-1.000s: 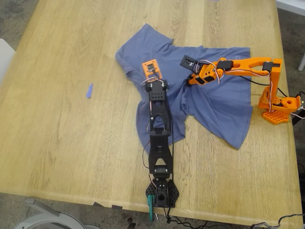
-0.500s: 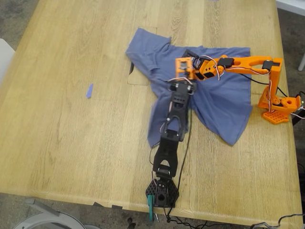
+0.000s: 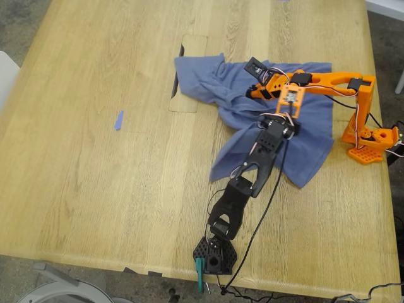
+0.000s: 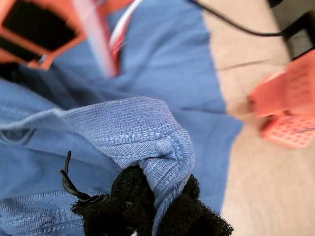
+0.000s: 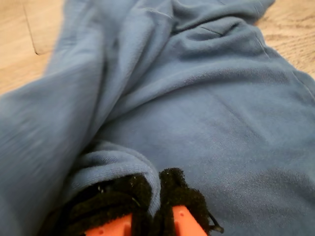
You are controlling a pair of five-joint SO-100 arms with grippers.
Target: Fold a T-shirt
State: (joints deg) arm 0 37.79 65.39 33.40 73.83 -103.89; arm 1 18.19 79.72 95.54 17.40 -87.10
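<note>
A pale wooden table (image 3: 95, 158) fills the exterior view. A small blue scrap of tape (image 3: 118, 120) lies on its left side, well apart from a rectangular cutout panel (image 3: 187, 72) set farther back, near centre.

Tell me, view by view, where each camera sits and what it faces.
Exterior view: high above the table, looking down at the T-shirt and both arms.
First wrist view: on my first gripper, facing a pinched fold, the orange arm beyond.
Second wrist view: on my second gripper, low over the cloth, padded fingers showing.
All three share the T-shirt.
</note>
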